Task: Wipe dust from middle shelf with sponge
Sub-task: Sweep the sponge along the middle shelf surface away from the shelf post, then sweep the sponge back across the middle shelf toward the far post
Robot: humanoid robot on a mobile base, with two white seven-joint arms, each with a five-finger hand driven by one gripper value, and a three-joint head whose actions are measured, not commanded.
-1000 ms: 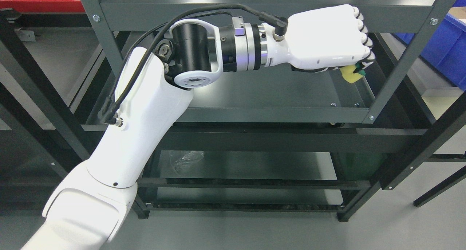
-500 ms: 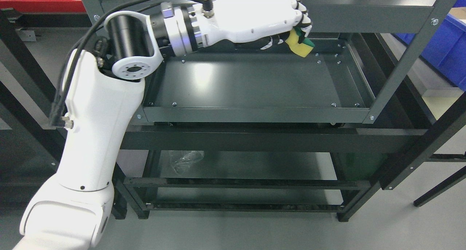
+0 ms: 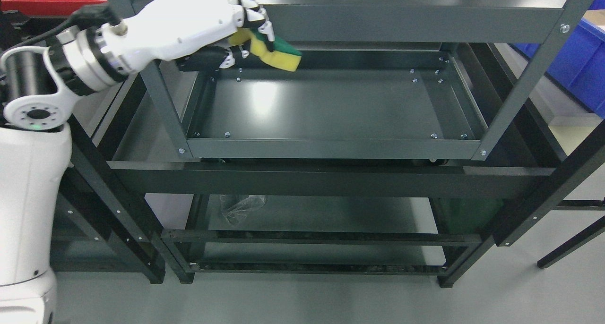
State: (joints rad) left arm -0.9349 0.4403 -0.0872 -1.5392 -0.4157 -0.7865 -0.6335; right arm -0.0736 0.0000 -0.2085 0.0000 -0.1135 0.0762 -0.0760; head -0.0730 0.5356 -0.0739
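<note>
My left hand [image 3: 236,31] comes in from the left at the top of the head view, its fingers curled around a yellow sponge with a green scouring side [image 3: 273,55]. The sponge juts out to the right of the fingers, over the far left corner of the dark grey middle shelf [image 3: 331,106]. I cannot tell whether the sponge touches the shelf. The left forearm passes outside the rack's front left post [image 3: 160,97]. No right arm shows.
The top shelf's front rail [image 3: 406,24] runs behind the hand. A crumpled clear plastic bag [image 3: 241,207] lies on the bottom shelf. Blue bins [image 3: 579,59] stand at the right behind the rack's right post [image 3: 524,78].
The left hand has swept with the sponge from the shelf's right side to its far left corner, and the whole arm has swung out to the left.
</note>
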